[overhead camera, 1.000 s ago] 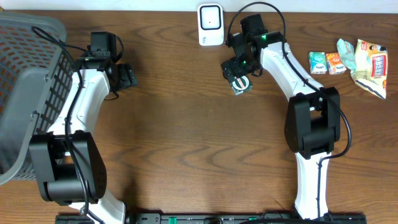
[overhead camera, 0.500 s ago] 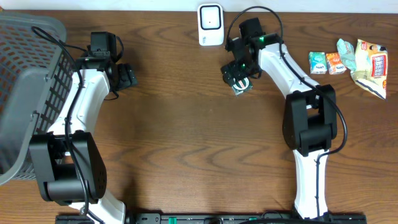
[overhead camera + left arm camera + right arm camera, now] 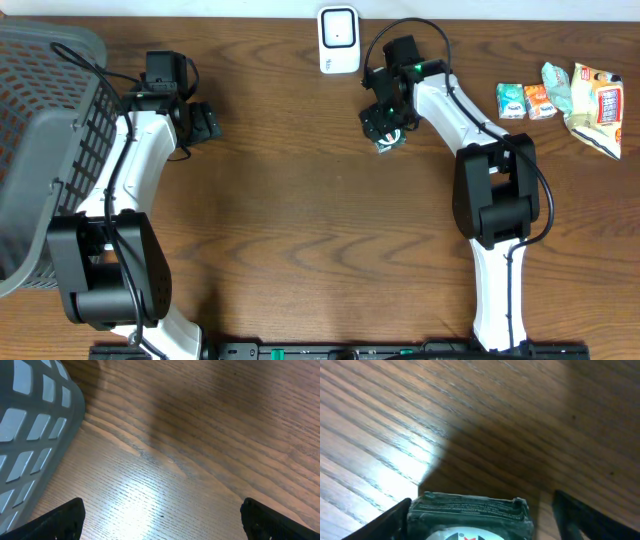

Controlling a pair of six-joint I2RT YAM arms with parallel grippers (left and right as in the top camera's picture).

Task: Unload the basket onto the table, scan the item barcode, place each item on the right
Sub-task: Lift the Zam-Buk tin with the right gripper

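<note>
Left arm (image 3: 128, 170), right arm (image 3: 452, 105): white shells, black joints; black left pincer (image 3: 206, 124), right pincer (image 3: 384, 130)

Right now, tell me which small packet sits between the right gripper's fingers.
The dark green packet, alone near the white scanner; the teal packet and orange packet lie far off at the right edge.

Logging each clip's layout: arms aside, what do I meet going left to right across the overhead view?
grey basket → white scanner → dark green packet, under the right arm's jaws → teal packet → orange packet → snack bag
</note>
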